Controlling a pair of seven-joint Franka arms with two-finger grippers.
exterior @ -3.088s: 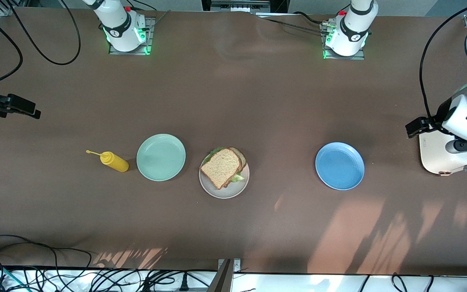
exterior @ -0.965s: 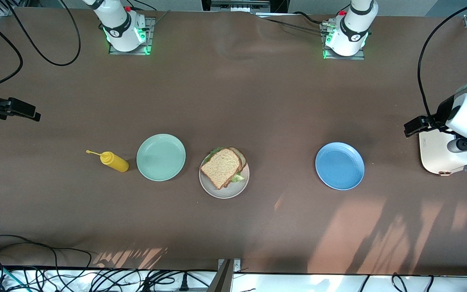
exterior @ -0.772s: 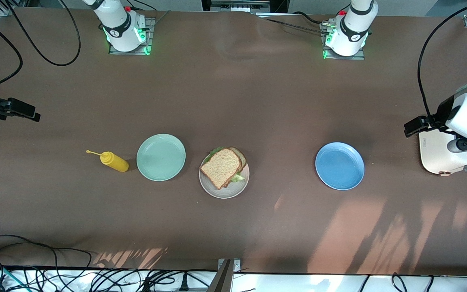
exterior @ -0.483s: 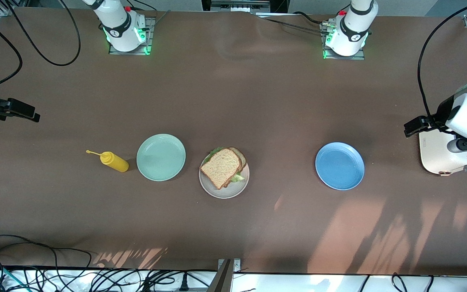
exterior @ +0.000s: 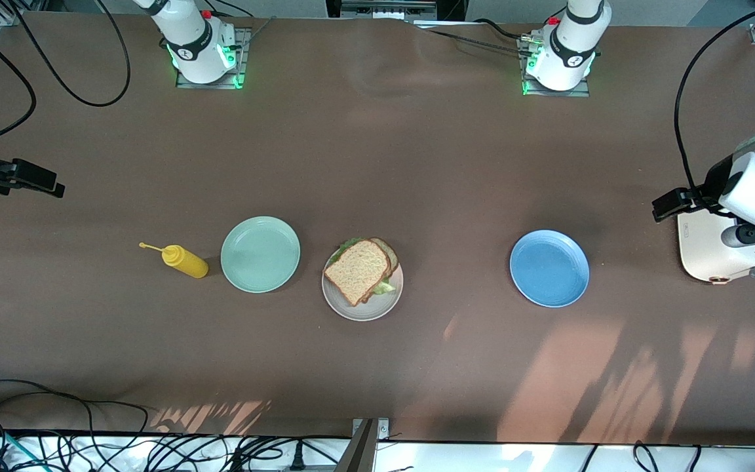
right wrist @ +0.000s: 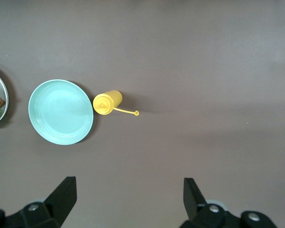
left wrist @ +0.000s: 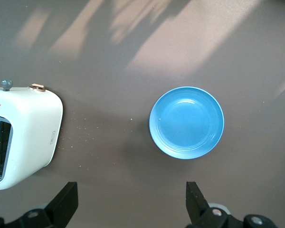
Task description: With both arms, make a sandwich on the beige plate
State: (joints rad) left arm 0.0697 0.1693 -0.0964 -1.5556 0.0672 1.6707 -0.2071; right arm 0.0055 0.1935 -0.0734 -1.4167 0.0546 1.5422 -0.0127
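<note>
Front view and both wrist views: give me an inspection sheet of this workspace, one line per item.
Surface: brown table, sunlight patches at the camera edge.
Job's things: brown-bread sandwich with green lettuce assembled on round beige plate.
Clutter: round mint green plate, yellow squeeze bottle lying beside it, round blue plate, white toaster.
Grippers: left tool open, beside the toaster; right tool open, over bare table at the right arm's end; both empty.
Cables: black loops along the table edges.
Surroundings: white strip and metal post at the camera edge, grey equipment past the far edge.
</note>
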